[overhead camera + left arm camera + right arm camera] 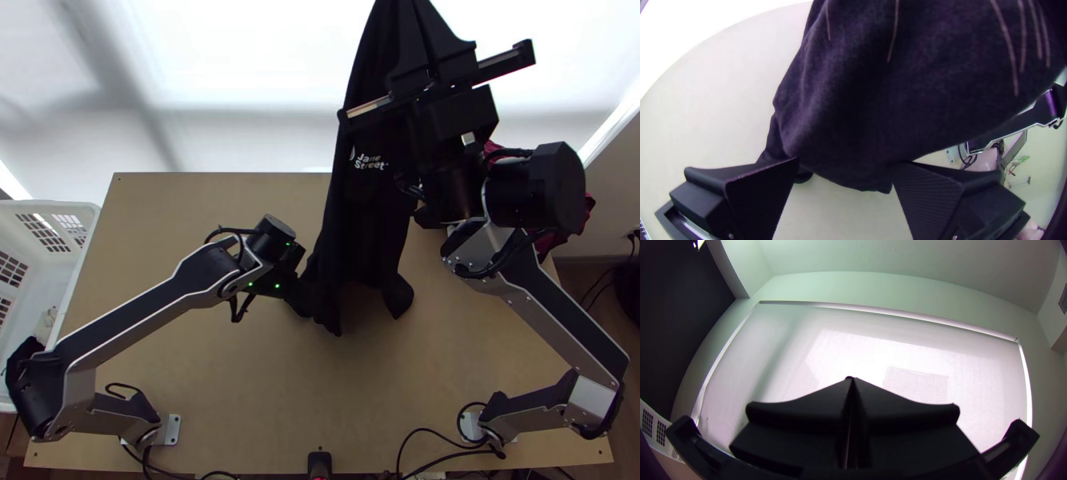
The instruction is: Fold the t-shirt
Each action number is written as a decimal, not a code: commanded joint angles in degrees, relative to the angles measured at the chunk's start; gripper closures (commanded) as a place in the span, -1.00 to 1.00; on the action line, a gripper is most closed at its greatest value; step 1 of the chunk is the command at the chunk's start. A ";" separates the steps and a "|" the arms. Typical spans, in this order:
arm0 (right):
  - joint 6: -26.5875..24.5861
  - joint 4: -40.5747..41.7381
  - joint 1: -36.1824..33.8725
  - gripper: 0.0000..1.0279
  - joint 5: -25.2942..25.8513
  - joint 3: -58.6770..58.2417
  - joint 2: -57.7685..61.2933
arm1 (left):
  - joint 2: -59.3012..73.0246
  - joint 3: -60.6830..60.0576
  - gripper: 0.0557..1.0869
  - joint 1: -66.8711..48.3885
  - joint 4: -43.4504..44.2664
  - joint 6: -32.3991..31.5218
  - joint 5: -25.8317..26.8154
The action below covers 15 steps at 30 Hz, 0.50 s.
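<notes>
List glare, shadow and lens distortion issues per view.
Top view: white backdrop glares, with soft diagonal shadow bands; t-shirt reads near black, few folds visible. Left wrist view: table edge bows from fisheye. Right wrist view: bright panel backlights right gripper; panel's frame bends, lower corners dark.

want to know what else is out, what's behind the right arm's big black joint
Bunched dark red cloth peeks out around the right arm; its middle is covered, so anything else there can't be seen.
</notes>
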 commanded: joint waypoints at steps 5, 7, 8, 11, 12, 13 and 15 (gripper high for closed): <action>-1.52 0.93 -0.25 0.95 0.25 0.51 -0.24 | 6.38 4.42 -0.88 0.23 2.57 -1.76 0.39; -1.52 0.84 -0.25 0.95 0.25 0.69 -0.15 | 7.87 4.95 -0.87 0.23 3.71 -2.38 0.30; -1.52 0.93 -0.16 0.95 0.25 0.77 -0.06 | 8.75 5.03 -0.77 0.50 4.50 -2.99 0.39; -1.43 0.93 -0.07 0.95 0.25 0.69 -0.06 | 9.89 4.77 0.61 1.64 8.02 -5.28 -1.28; -1.43 0.93 -0.07 0.95 0.25 0.60 -0.06 | 9.89 4.77 0.93 2.34 8.90 -5.54 -1.11; -1.43 0.93 -0.07 0.95 0.25 0.42 0.02 | 9.89 5.03 0.92 2.96 8.99 -5.54 -1.11; -1.52 0.93 -0.16 0.95 0.25 0.34 0.02 | 9.37 5.74 0.92 4.63 8.90 -5.19 -1.02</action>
